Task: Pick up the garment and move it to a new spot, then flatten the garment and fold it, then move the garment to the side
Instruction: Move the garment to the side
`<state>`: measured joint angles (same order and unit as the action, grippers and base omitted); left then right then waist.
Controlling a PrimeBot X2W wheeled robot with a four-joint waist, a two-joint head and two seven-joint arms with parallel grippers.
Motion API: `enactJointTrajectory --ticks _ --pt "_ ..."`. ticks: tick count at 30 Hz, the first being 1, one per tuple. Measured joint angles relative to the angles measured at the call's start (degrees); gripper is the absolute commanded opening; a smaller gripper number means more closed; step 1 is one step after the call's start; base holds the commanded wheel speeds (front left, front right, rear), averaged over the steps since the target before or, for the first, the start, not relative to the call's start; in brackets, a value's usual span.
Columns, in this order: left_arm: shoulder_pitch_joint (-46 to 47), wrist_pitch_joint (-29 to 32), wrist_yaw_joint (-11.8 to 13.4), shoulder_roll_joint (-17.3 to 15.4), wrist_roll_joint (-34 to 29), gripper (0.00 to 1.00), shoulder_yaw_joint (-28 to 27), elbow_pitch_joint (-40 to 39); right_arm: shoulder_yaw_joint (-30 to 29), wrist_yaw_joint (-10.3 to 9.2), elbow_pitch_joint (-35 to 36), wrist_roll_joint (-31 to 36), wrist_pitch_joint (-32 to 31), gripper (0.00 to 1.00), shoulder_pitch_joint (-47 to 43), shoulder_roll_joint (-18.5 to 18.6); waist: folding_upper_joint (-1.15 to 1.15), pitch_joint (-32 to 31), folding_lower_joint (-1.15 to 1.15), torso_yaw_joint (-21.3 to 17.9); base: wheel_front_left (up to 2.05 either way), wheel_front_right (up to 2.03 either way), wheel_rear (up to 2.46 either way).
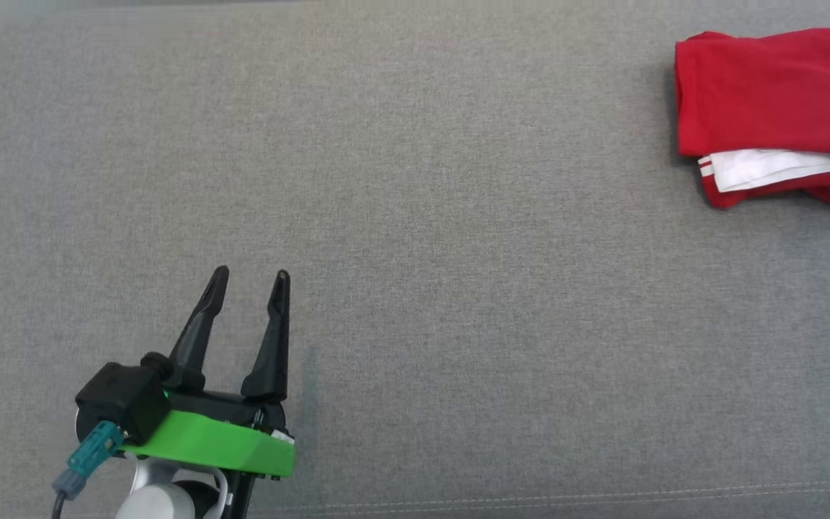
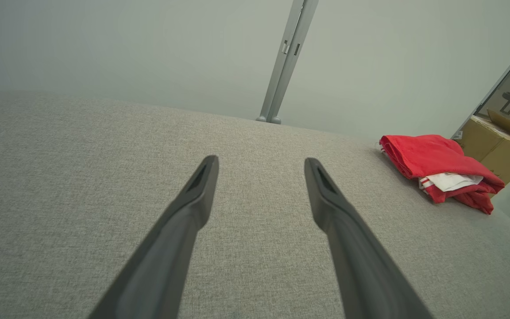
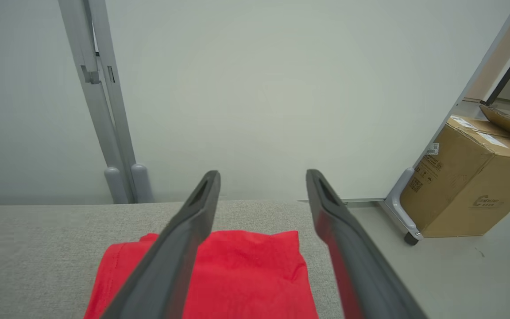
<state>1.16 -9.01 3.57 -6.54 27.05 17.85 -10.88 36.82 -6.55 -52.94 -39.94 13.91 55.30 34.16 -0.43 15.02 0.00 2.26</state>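
The garment [image 1: 775, 94] is red with a white inner layer and lies folded in a bundle at the far right of the grey fabric surface [image 1: 415, 216]. My left gripper [image 1: 251, 274] hovers open at the lower left, far from the cloth, with nothing between its fingers. From the left wrist, the garment [image 2: 436, 166] sits off to the right near the surface's edge. My right gripper [image 3: 262, 173] is open above the garment [image 3: 246, 274], its fingers spread with nothing held between them.
A cardboard box [image 3: 467, 181] stands on the floor beyond the surface's right end, next to a grey wheeled panel foot [image 3: 399, 212]. A grey upright post [image 3: 104, 102] rises behind the surface against a pale wall.
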Motion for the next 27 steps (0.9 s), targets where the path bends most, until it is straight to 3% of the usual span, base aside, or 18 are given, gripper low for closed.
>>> enactJointTrajectory --ticks 9,15,27 --pt "0.07 -2.49 1.55 0.51 0.76 1.00 -5.34 3.92 -0.45 1.49 4.45 -2.13 0.53 1.00 -4.85 -6.97 0.00 -5.75 0.00 -3.30 0.00 0.00 0.00" --pt "-0.14 -2.99 1.99 0.62 0.66 1.00 -6.83 6.03 -1.14 1.51 6.88 -3.32 0.62 1.00 -11.15 -10.58 0.00 -9.02 0.00 -4.85 0.00 0.00 0.00" --pt "-4.59 -3.61 2.59 1.49 -0.67 1.00 -9.93 8.04 -4.69 0.34 21.99 0.08 0.62 1.00 -21.56 -15.53 0.00 -14.62 0.00 -6.87 0.00 0.00 0.00"
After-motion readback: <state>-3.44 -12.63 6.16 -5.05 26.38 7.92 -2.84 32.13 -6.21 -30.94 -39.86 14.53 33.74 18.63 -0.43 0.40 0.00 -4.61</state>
